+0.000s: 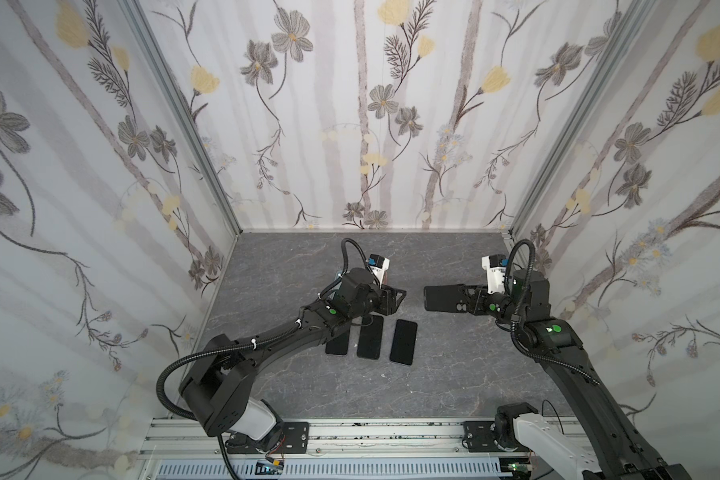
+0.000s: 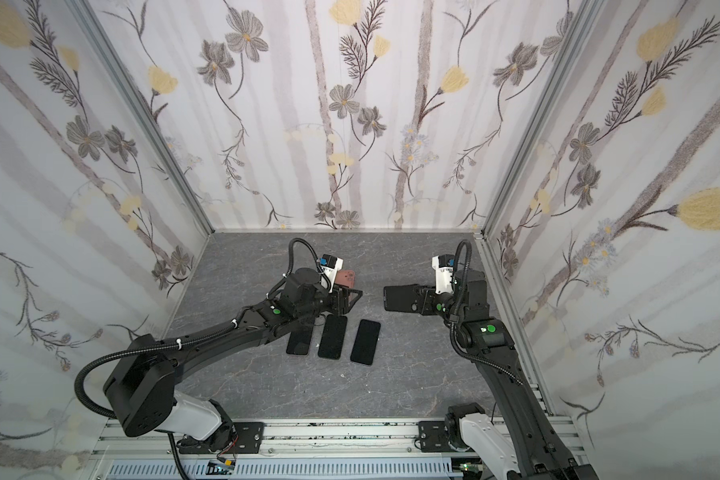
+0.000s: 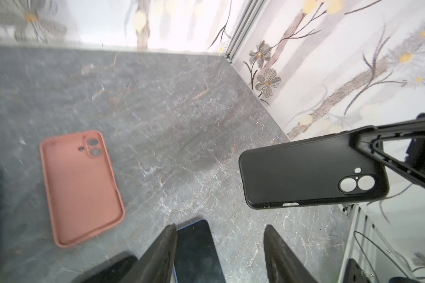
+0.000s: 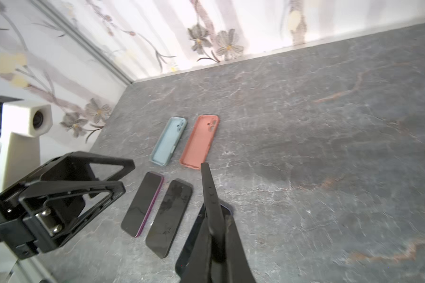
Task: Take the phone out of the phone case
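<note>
Right end effector (image 1: 467,300) pinching black case (image 1: 442,298), left end effector (image 1: 393,296) parted, seemingly empty

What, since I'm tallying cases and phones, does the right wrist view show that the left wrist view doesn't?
Only the right wrist view: the whole teal case, which the left wrist view cuts to a sliver; the full row of three phones, the third partly hidden; and the open left gripper seen from outside.
Only the left wrist view: the empty inside of the black case, camera cutouts included.
Both: the salmon case lying open side up, and the right gripper shut on the black case.
</note>
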Robot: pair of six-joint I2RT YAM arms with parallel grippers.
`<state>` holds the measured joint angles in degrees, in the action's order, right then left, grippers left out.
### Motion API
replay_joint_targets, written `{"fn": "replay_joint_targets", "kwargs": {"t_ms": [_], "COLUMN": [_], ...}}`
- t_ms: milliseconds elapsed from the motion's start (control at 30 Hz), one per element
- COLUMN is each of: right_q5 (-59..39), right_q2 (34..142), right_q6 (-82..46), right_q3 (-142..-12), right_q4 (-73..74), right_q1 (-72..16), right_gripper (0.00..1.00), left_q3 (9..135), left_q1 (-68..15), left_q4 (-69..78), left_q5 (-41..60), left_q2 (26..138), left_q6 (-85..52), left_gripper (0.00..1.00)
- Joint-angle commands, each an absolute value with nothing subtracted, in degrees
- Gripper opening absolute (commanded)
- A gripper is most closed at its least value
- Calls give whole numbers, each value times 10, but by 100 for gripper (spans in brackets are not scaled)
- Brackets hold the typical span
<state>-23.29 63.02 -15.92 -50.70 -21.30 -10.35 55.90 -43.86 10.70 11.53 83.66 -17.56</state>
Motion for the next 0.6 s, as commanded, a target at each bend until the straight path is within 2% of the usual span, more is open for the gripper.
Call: {"fn": "replay_joint_targets", "kwargs": {"t_ms": [0,200,333,567], "right_q5": [-329,-387,-418,-448], "right_q2": [655,706,729,749], "right_q6": [-115,-63,-24,-4], "right_q3": [-543,-614,-647,-671], "right_q4": [-235,-292,-324,-348], "right_q1": [-119,-171,-204,-214], "right_gripper": [0,0,0,0], "left_q3": [556,527,509,493], "left_q1": [-433,-428,-420,-414], "left_q4": [97,79,75,64], "left_q5": [164,207,235,279], "left_q2": [805,746,723,697], "left_q6": [-32,92,120,136], "left_gripper": [59,65,65,63]}}
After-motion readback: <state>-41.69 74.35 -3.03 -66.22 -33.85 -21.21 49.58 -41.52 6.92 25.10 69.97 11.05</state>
